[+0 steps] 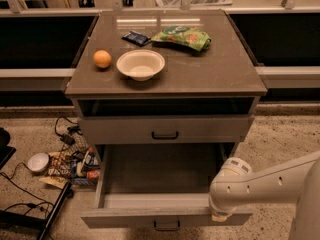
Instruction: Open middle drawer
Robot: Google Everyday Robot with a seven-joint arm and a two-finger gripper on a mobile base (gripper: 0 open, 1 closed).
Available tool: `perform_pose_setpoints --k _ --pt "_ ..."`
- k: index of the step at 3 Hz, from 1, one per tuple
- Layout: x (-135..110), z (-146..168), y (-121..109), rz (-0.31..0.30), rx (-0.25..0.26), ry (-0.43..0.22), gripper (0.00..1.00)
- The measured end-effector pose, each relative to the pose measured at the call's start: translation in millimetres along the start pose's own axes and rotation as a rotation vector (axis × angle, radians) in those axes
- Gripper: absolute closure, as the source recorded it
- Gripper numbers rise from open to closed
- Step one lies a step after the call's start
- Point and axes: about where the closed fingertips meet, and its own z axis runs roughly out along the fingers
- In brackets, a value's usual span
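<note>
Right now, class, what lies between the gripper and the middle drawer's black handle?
Only bare grey drawer front, in the camera view. The gripper sits at the middle drawer's front edge, right of its handle.

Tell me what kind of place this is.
Probably a robot test lab: a grey cabinet holding a bowl, orange and snack bag, cables strewn on the floor. The gripper is at the open middle drawer's front.
</note>
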Motion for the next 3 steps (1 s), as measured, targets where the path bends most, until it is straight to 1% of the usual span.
perform_pose_setpoints --k 1,2,3 --pt "0.4 0.6 0.8 0.000 -0.002 0.001 0.31" --pt "0.6 1.0 1.4 0.000 -0.003 0.001 0.07" --pt "0.8 1.2 1.8 0.000 -0.004 0.001 0.00"
